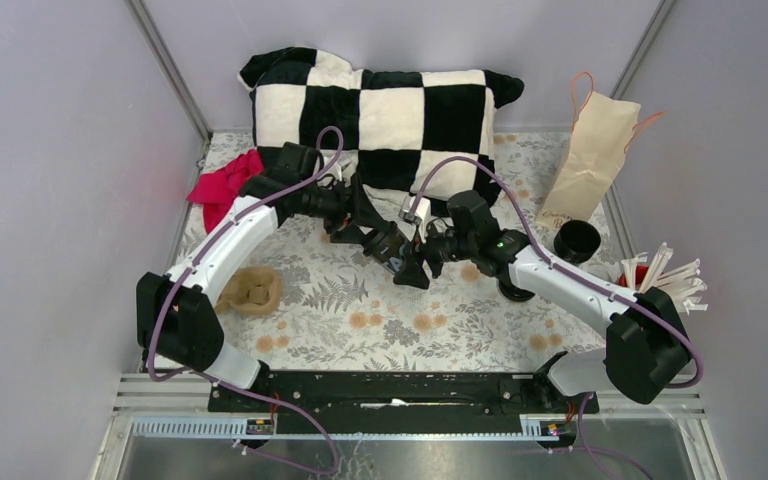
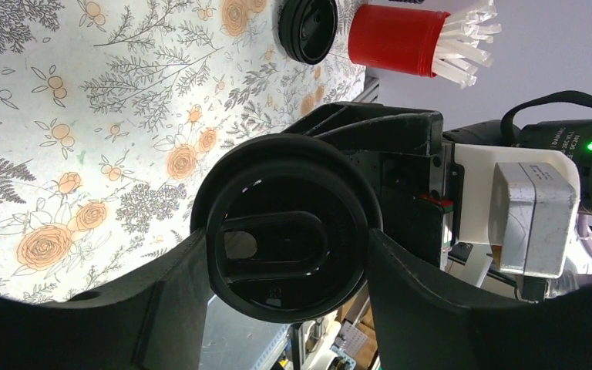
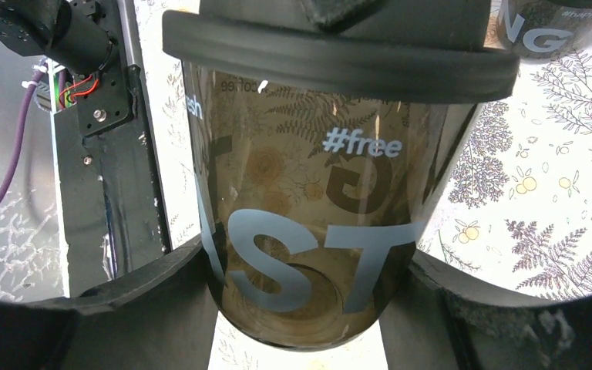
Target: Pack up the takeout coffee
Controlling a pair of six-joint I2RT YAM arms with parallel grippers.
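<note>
Right jaws clamp the cup [image 3: 308, 231]; my left jaws flank its lid [image 2: 277, 231], grip unclear; centre before squeezing.

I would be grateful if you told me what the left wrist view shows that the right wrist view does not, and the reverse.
Only the left wrist view shows the top of the lid with its sip hole, and the red cup of straws. Only the right wrist view shows the side of the near cup with its white lettering, and the second cup. Both show the near cup and the floral cloth.
</note>
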